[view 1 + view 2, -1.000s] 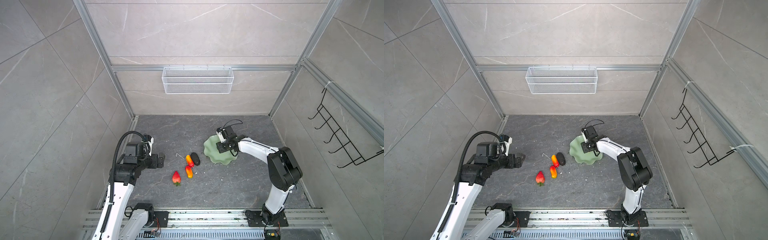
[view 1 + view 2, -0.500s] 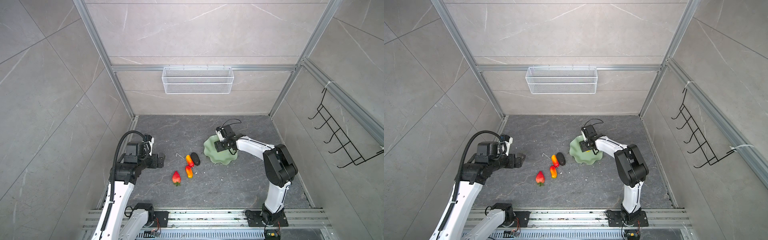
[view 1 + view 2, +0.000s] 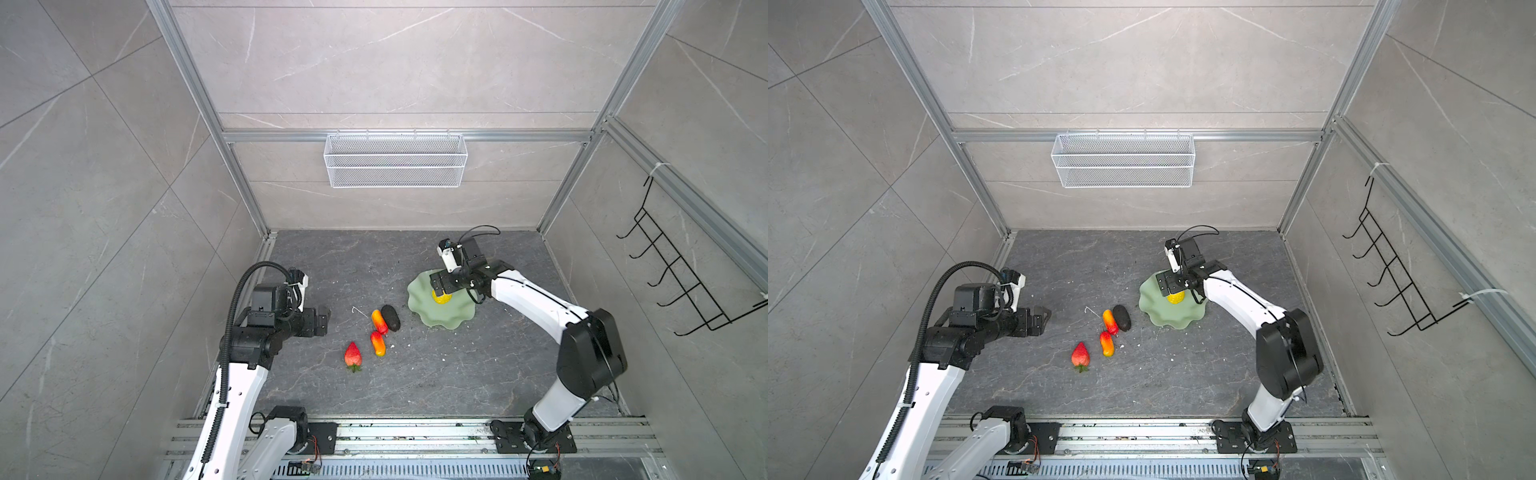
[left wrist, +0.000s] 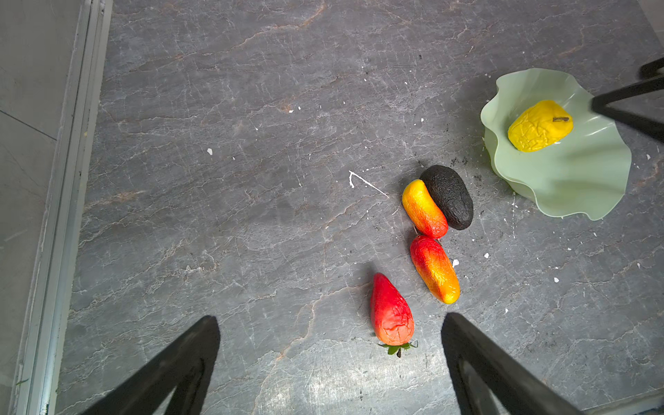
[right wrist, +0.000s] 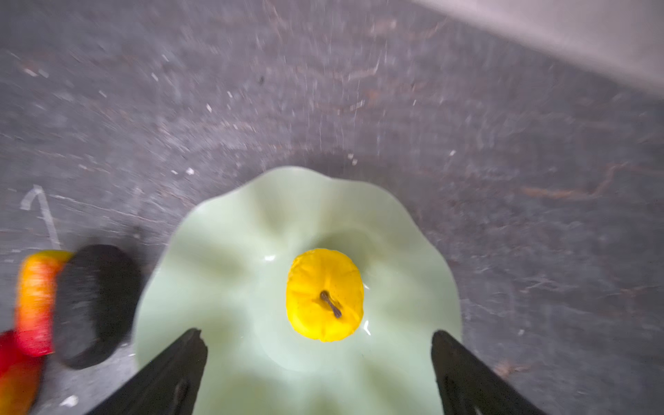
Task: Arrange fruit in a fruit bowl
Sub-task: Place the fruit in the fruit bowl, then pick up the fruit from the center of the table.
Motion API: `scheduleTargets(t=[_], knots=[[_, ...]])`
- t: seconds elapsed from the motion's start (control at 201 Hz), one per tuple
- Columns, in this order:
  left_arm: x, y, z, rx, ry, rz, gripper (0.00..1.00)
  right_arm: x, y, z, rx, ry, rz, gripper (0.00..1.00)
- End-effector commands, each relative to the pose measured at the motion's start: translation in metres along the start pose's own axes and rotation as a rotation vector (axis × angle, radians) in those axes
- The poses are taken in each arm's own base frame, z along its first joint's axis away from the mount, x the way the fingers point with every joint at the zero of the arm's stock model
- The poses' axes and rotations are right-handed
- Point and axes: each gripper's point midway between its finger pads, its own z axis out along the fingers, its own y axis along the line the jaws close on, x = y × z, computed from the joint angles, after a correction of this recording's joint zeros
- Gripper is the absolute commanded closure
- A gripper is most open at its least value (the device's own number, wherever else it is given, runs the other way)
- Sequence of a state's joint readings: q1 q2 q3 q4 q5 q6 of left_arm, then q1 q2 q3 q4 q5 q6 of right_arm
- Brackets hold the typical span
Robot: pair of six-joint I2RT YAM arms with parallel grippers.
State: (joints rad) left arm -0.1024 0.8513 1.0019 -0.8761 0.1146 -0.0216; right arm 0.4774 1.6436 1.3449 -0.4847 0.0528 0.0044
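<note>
The pale green fruit bowl (image 3: pixel 444 318) (image 3: pixel 1173 318) stands right of centre on the dark floor. A knobbly yellow fruit (image 5: pixel 325 294) (image 4: pixel 540 125) lies loose in its middle. My right gripper (image 5: pixel 319 341) (image 3: pixel 441 286) hangs open just above the bowl, its fingers apart from the yellow fruit. Left of the bowl on the floor lie a dark oval fruit (image 3: pixel 390 317), two red-orange elongated fruits (image 3: pixel 379 321) (image 3: pixel 378 344) and a red strawberry (image 3: pixel 353 355) (image 4: pixel 391 310). My left gripper (image 4: pixel 330 323) (image 3: pixel 322 320) is open and empty, left of the strawberry.
A white wire basket (image 3: pixel 395 166) hangs on the back wall, and a black hook rack (image 3: pixel 681 282) on the right wall. An aluminium rail (image 4: pixel 57 215) runs along the floor's left edge. White specks dot the floor.
My right gripper has opened over the bowl, and the yellow fruit now lies free in the bowl. The left arm and the floor fruits have not moved.
</note>
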Motion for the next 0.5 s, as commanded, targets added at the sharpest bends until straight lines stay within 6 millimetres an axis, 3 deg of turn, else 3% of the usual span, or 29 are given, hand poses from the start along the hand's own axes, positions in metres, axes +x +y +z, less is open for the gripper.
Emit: scheduleTargets(t=[0.0,0.154,0.294,0.394,0.498], knots=[[-0.010,-0.002,-0.011,0.004,-0.042,0.025,0.00,-0.002,0.034,-0.031,-0.068,0.002,-0.090,0.00],[-0.009,-0.003,-0.015,0.004,-0.044,0.019,0.00,0.006,0.104,-0.044,-0.179,-0.001,-0.193,0.00],[-0.007,-0.003,-0.018,0.000,-0.042,0.018,0.00,0.019,0.157,-0.036,-0.263,0.019,-0.232,0.00],[-0.005,-0.002,-0.019,-0.003,-0.041,0.018,0.00,0.027,0.178,-0.020,-0.272,0.045,-0.249,0.00],[-0.005,-0.003,-0.019,0.001,-0.041,0.019,0.00,0.037,0.186,0.004,-0.237,0.103,-0.240,0.00]])
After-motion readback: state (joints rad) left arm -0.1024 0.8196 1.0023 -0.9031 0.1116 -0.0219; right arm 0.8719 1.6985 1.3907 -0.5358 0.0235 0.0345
